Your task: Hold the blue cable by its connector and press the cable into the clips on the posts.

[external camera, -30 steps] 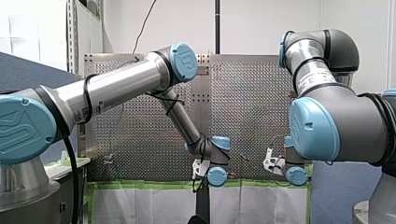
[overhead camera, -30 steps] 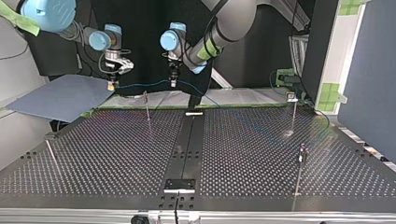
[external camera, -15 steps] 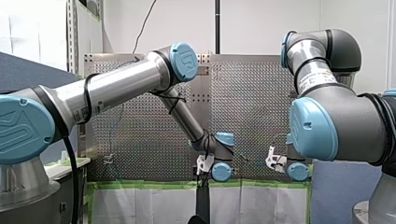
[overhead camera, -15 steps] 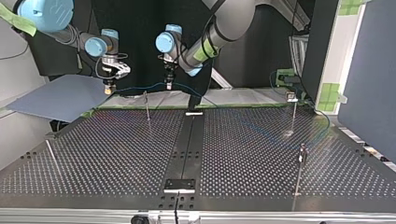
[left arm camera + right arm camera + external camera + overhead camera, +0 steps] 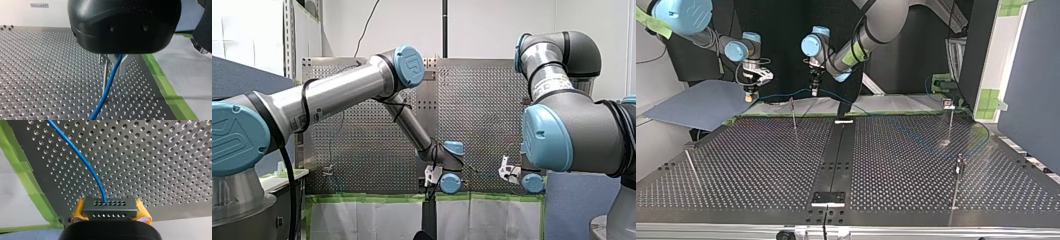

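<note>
Right jaws pinching: yellow pads [image 5: 79,211] pressed on both sides of the dark perforated connector [image 5: 110,207]. Blue cable [image 5: 83,162] leaves the connector's middle and curves away ahead of the pads, over the perforated counter [image 5: 162,157]. Green tape [image 5: 25,172] runs along the counter edge beside them.

Left jaws: metal fingers [image 5: 123,65] pressed together on the blue cable, which drops out between them toward the counter. Thin upright post [image 5: 104,80] stands just beside the cable, under the fingers; can't tell if they touch.

Top view: right jaws upper left of frame, left jaws just right of them near upper centre, both over the counter's far edge. Cable spans between the two, raised off the counter. First clip post [image 5: 793,114] stands between them, lower in frame, with the cable just above its top; too small to tell contact. Past the left jaws the cable slopes down to the right, crosses the counter to the right edge and loops up toward the second clip post [image 5: 950,120], upper right. Third clip post [image 5: 956,185] is lower right, near that loop. Bare rod [image 5: 691,167] is at left. Blue-grey board [image 5: 696,105] lies upper left, below the right jaws.
</note>
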You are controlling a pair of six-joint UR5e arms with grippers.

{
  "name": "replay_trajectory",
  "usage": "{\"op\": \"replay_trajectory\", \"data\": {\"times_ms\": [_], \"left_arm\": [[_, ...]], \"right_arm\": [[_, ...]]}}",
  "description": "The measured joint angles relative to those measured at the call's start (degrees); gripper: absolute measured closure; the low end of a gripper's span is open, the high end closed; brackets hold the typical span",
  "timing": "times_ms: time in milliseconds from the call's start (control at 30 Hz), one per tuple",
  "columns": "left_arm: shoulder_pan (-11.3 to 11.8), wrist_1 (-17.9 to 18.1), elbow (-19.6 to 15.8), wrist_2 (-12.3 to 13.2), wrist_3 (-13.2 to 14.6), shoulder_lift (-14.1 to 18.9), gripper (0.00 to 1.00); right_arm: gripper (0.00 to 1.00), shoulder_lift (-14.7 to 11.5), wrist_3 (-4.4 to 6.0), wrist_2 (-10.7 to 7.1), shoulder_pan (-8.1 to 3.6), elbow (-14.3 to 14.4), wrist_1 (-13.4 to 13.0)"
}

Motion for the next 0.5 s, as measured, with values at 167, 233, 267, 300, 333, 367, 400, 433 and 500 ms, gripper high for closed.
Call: {"op": "replay_trajectory", "data": {"times_ms": [167,233,267,300,333,367,400,433,500], "left_arm": [[0.02,0.23,0.4,1.21,-0.99,0.0,1.0],[0.02,0.26,0.59,1.76,-1.52,-0.04,1.0],[0.03,0.28,0.68,1.97,-1.72,-0.06,1.0],[0.03,0.31,0.78,2.19,-1.95,-0.04,1.0],[0.07,0.33,0.87,2.31,-2.11,-0.05,1.0],[0.11,0.34,0.94,2.39,-2.27,-0.06,1.0],[0.16,0.35,1.03,2.48,-2.48,-0.06,1.0],[0.21,0.36,1.11,2.53,-2.63,-0.06,1.0],[0.33,0.37,1.25,2.69,-2.95,-0.08,1.0]], "right_arm": [[1.0,0.05,0.68,-0.47,-0.18,-0.28,-0.61],[1.0,0.12,0.83,-1.08,-0.08,-0.35,-0.99],[1.0,0.16,0.9,-1.39,-0.07,-0.38,-1.09],[1.0,0.2,1.01,-1.73,-0.11,-0.41,-1.16],[1.0,0.22,1.09,-1.93,-0.15,-0.42,-1.19],[1.0,0.23,1.16,-2.06,-0.18,-0.42,-1.21],[1.0,0.27,1.24,-2.17,-0.23,-0.43,-1.23],[1.0,0.29,1.28,-2.22,-0.26,-0.44,-1.24],[1.0,0.32,1.42,-2.28,-0.29,-0.52,-1.26]]}}
